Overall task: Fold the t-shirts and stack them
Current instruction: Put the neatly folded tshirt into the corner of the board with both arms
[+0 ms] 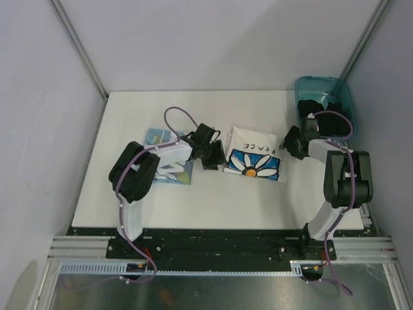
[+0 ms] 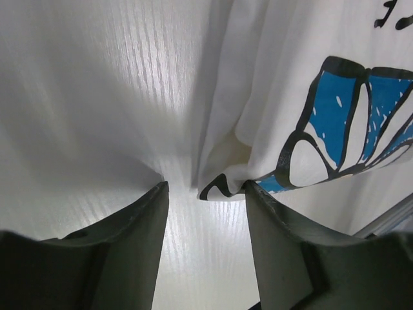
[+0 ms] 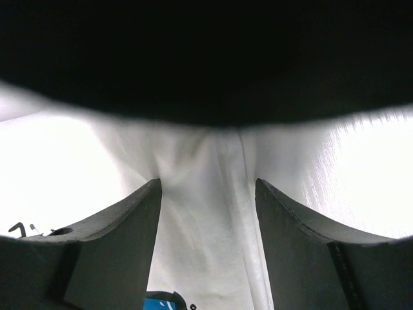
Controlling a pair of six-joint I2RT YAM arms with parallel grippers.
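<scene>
A folded white t-shirt with a blue daisy print (image 1: 255, 161) lies at the table's middle. My left gripper (image 1: 217, 157) is open at its left edge. In the left wrist view the daisy shirt (image 2: 303, 97) has its lower corner just between the tips of my left gripper (image 2: 205, 187), touching the right finger (image 2: 284, 245). My right gripper (image 1: 287, 146) is open at the shirt's right edge. In the right wrist view my right gripper (image 3: 208, 184) straddles white shirt cloth (image 3: 213, 245). A second t-shirt with a light-blue graphic (image 1: 161, 137) lies left, partly under my left arm.
A teal plastic bin (image 1: 319, 84) holding dark items stands at the back right corner, just behind my right arm. The white table (image 1: 193, 110) ends at grey walls on the left, back and right.
</scene>
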